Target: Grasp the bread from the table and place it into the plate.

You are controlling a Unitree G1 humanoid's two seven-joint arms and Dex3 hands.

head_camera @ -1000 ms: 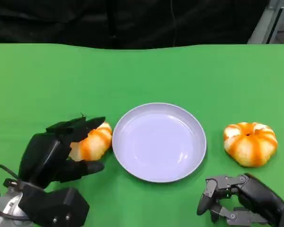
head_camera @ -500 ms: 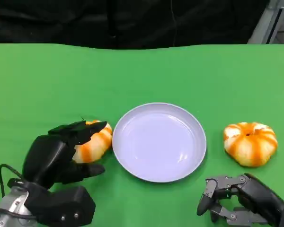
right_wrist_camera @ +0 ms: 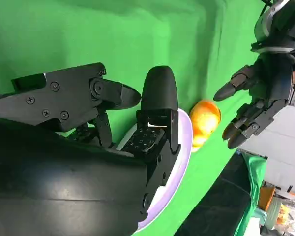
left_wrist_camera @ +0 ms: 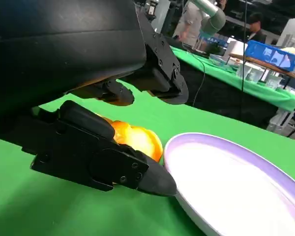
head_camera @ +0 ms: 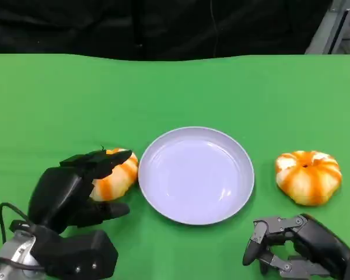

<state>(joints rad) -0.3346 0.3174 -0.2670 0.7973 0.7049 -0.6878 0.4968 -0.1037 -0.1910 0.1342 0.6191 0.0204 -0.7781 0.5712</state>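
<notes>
Orange-and-white striped bread roll (head_camera: 114,175) lies on the green tablecloth (head_camera: 175,87) just left of your round lavender plate (head_camera: 196,175); your black left hand (head_camera: 70,189) cups around it, fingers above and below, though firm contact cannot be confirmed. Your black right hand (head_camera: 291,245) rests low near the table's front edge, fingers closed and holding nothing, with a second striped roll (head_camera: 308,177) lying beyond it, right of the plate.

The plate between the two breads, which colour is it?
Pale lilac plate, plain; the head view shows it best.
</notes>
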